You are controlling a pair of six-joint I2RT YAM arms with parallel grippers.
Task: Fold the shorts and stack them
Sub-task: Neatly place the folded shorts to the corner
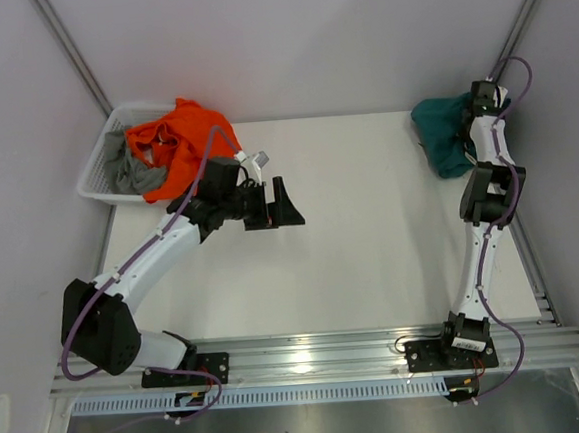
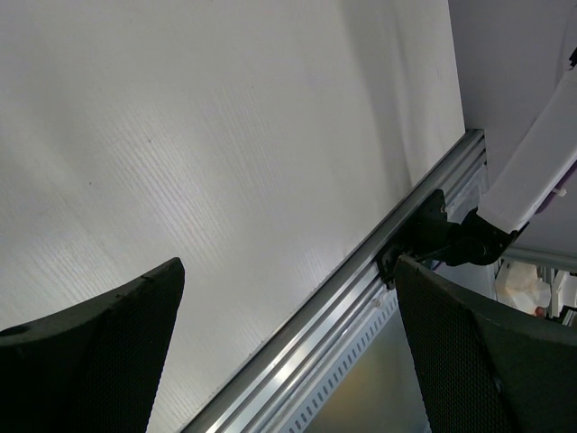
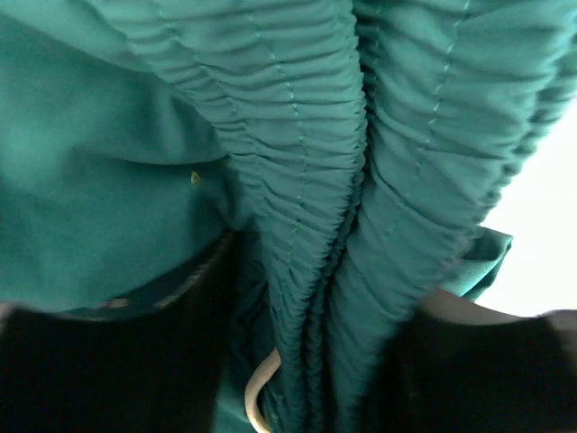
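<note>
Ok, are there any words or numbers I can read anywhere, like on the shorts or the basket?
No words, numbers or signs can be read in any view.
teal shorts: plain cloth, a small yellow mark but no writing showing.
white basket and orange cloth: no writing visible.
Small things beyond the metal rail in the left wrist view: too blurred to tell if they carry any text.

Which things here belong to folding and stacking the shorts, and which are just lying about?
Job: teal shorts, right gripper half open at them, left gripper open.
Also part of the job: white basket, orange garment, grey cloth inside it.
</note>
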